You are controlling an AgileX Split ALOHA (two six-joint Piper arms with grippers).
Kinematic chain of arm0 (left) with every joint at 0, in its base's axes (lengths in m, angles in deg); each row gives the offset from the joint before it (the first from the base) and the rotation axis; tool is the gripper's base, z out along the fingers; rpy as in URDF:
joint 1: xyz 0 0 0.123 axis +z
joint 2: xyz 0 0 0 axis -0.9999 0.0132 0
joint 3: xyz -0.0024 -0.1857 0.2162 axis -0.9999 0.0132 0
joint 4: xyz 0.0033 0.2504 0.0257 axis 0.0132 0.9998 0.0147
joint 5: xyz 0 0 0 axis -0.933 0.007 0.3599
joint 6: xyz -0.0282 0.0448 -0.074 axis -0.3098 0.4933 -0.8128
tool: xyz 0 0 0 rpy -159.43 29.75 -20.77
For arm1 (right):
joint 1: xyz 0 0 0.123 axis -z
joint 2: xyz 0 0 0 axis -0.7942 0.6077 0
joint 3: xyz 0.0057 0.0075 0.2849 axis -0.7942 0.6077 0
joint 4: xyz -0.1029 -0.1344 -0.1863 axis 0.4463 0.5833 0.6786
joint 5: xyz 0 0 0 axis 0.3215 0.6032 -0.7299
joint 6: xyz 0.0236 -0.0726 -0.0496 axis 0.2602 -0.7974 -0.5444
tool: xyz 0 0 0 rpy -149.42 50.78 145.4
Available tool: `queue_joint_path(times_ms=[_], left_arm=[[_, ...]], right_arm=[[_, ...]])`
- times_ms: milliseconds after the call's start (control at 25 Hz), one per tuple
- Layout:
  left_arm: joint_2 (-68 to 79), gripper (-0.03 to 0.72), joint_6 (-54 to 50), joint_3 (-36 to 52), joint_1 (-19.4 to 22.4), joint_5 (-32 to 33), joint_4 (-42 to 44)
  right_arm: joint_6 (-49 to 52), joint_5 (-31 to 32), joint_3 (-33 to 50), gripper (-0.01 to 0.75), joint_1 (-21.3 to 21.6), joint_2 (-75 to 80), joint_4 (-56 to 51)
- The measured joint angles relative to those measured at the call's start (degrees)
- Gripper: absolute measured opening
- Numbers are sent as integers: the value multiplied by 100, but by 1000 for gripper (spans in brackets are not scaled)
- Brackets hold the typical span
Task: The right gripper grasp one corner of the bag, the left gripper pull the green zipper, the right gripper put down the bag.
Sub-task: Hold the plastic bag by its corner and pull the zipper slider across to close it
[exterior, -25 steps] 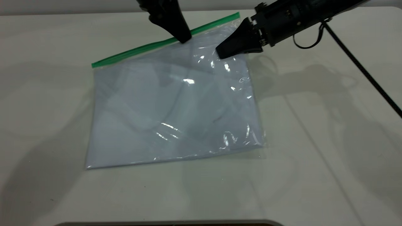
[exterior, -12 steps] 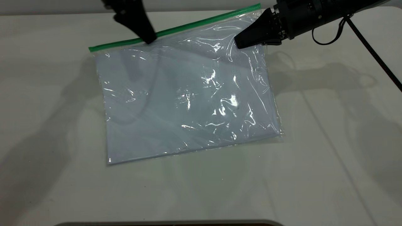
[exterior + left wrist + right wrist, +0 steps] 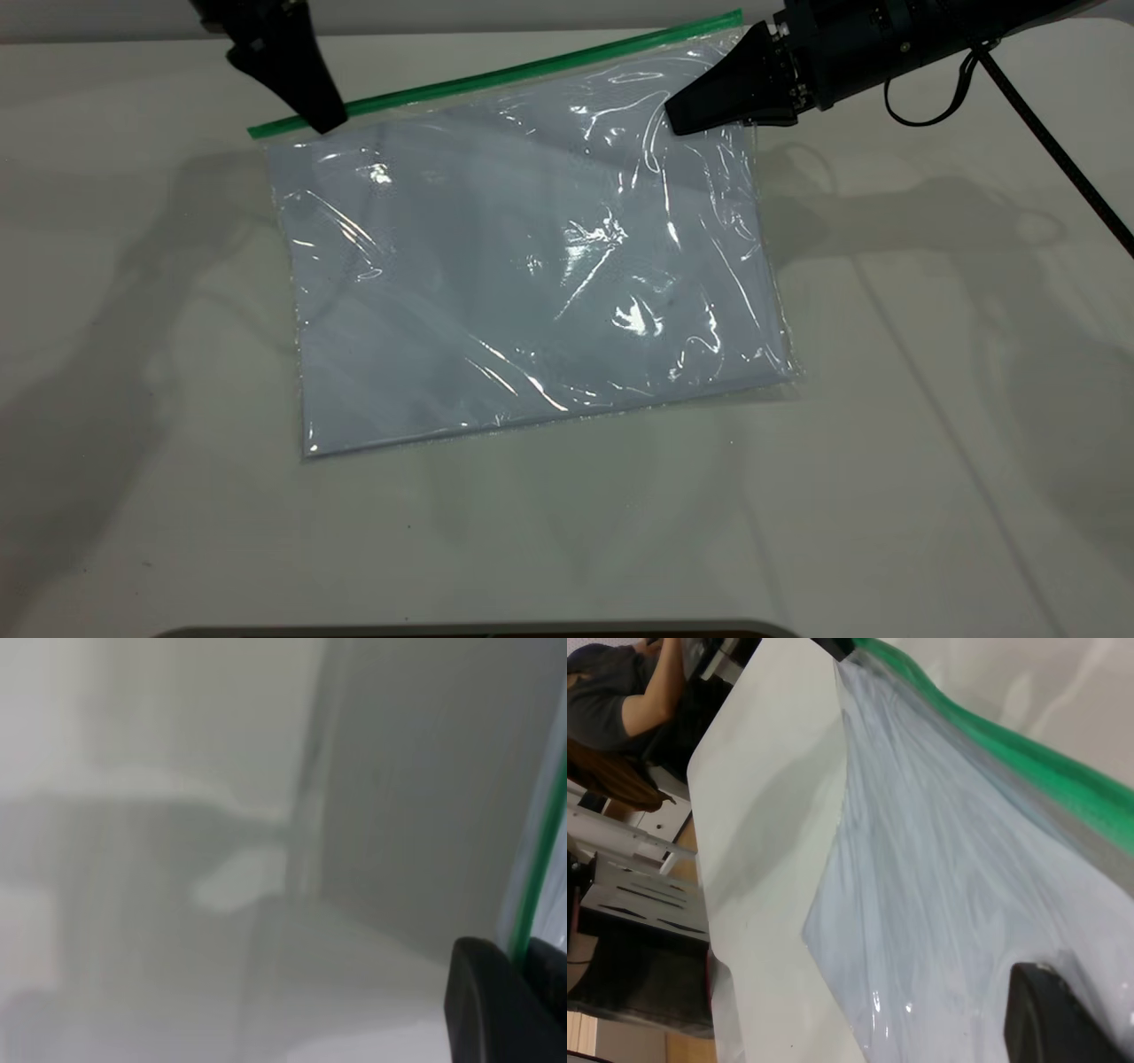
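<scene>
Both grippers clamp: left gripper (image 3: pixel 321 120) on green zipper (image 3: pixel 532 66); right gripper (image 3: pixel 680 120) on bag (image 3: pixel 532 275) corner.

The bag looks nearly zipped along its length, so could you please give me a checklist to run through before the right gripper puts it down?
1. Right gripper holds the bag at its far right corner: ok, shut on the plastic.
2. Left gripper at the left end of the green zipper: ok, close to that end.
3. Left gripper shut on a slider tab: cannot tell, no tab can be made out at its fingers.
4. Zipper fully sealed: cannot tell.
5. Table beside the bag free for setting it down: ok.
</scene>
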State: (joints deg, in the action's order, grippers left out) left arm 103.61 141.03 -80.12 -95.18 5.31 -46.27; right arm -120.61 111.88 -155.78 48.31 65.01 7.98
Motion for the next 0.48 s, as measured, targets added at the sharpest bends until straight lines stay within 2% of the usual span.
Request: queue_joint_path(times_ms=[480], left_arm=[[0,60,-94,0,112,0,358]], right_arm=[[43,-49,-6,62,24,0,2]])
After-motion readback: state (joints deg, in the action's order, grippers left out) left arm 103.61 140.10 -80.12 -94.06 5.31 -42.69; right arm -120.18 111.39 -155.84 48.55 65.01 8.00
